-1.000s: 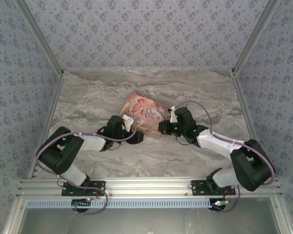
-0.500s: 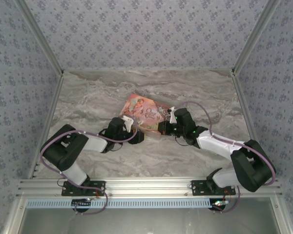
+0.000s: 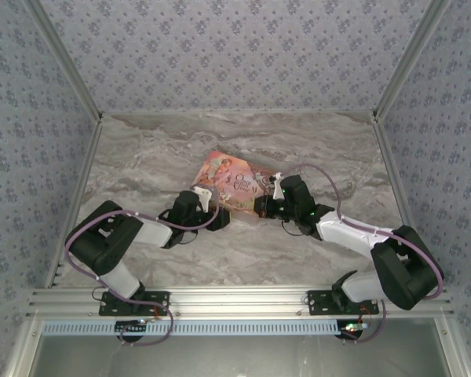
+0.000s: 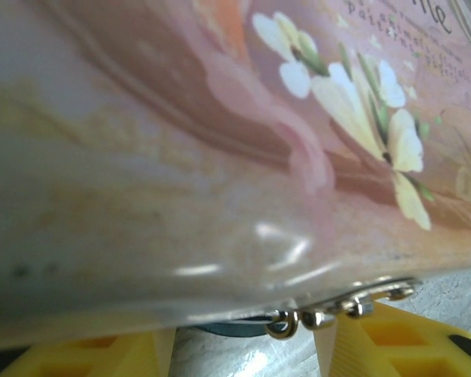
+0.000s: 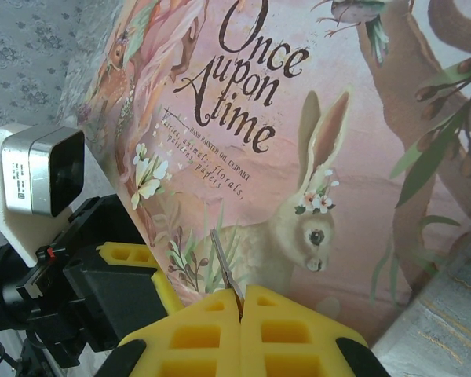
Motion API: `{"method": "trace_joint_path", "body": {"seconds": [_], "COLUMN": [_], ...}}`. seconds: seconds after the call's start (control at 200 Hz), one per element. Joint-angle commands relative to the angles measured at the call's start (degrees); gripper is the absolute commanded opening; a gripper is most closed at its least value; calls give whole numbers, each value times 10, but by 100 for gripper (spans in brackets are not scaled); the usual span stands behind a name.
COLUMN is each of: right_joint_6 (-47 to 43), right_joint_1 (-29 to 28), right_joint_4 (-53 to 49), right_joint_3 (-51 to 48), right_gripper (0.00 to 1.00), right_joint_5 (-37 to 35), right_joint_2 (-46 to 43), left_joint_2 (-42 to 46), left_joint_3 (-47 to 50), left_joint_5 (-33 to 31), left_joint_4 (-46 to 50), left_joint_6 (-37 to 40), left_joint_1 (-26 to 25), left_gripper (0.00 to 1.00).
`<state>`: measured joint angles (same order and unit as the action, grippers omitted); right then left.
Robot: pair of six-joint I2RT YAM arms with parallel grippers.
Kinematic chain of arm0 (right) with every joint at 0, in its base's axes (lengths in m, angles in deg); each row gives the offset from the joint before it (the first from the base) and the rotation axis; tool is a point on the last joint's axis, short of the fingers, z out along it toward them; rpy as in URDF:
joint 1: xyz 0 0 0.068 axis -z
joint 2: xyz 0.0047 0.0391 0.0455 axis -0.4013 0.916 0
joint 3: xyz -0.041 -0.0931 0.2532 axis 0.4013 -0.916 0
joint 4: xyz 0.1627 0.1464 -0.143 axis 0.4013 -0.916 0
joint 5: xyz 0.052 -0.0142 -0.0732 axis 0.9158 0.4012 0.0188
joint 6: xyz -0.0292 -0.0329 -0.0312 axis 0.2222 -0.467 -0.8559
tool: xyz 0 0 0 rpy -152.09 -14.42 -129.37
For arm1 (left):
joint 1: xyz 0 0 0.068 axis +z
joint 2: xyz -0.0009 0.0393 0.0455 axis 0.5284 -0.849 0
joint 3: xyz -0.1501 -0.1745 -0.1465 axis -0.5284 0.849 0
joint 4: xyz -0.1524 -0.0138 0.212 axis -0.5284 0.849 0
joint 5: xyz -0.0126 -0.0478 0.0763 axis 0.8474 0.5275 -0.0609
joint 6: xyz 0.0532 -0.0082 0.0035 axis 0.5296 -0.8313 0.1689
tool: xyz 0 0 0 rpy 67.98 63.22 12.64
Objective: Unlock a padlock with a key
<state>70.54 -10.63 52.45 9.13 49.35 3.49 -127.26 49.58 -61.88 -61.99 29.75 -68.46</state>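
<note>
Where the marble table (image 3: pixel 141 165) spreads out beyond the two arm bases, the large pink box (image 3: pixel 229 182) lies near its middle, printed with "Once upon a time", a rabbit and white flowers; both arms reach in low toward its near edge, the left from the left and the right from the right, their heads close together.

Seen from the left wrist, the box's glossy side looms just ahead of the left gripper (image 4: pixel 247 334); its two yellow fingers (image 4: pixel 86 353) stand apart with a plain gap between them, and nothing can be seen pressed between their pads. The left arm's wrist camera (image 5: pixel 43 169), a grey block on a white mount, sits beside the box's left edge in the right wrist view.

The right gripper (image 5: pixel 241 302) has its yellow fingers closed flat against each other, pinching the key between them; it is aimed at the box's printed face, just below the painted leaves next to the rabbit.

The padlock (image 4: pixel 224 328) shows as a small dark teal body tucked under the box's lower edge; it lies in the gap between the left fingers, at their far end, nearer the left one, and whether either finger touches it I cannot tell. A row of small silvery loops (image 4: pixel 298 320) hangs just beside it along the same edge, above the right finger's tip.

The key (image 5: pixel 224 263) is a thin silvery sliver rising from the seam of the right fingers, tilted a little leftward; its tip stands close before the box's face.
</note>
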Motion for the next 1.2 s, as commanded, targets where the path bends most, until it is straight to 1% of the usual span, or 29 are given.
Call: {"method": "trace_joint_path", "body": {"seconds": [0.0, 0.2, 0.585, 0.775, 0.999, 1.194], "right_joint_6": [4, 3, 4, 5, 6, 6], "right_joint_1": [-4, -6, -5, -6, -6, -7], "right_joint_4": [-45, -43, -39, -39, -38, -38], "right_joint_3": [-20, -21, -18, -17, -17, -17], "right_gripper": [0, 0, 0, 0, 0, 0], "right_joint_5": [-19, -18, -16, -15, -15, -16], "right_joint_2": [6, 8, 12, 13, 13, 11], "left_joint_2": [8, 11, 12, 11, 9, 12], "left_joint_3": [0, -1, -8, -9, -13, -12], "left_joint_5": [-16, -15, -1, -6, -9, -12], "left_joint_4": [-35, -33, -35, -34, -31, -29], "left_joint_6": [-3, 0, 1, 2, 2, -1], "left_joint_1": [-2, -4, -10, -11, -12, -13], "left_gripper": [46, 42, 40, 35, 32, 27]}}
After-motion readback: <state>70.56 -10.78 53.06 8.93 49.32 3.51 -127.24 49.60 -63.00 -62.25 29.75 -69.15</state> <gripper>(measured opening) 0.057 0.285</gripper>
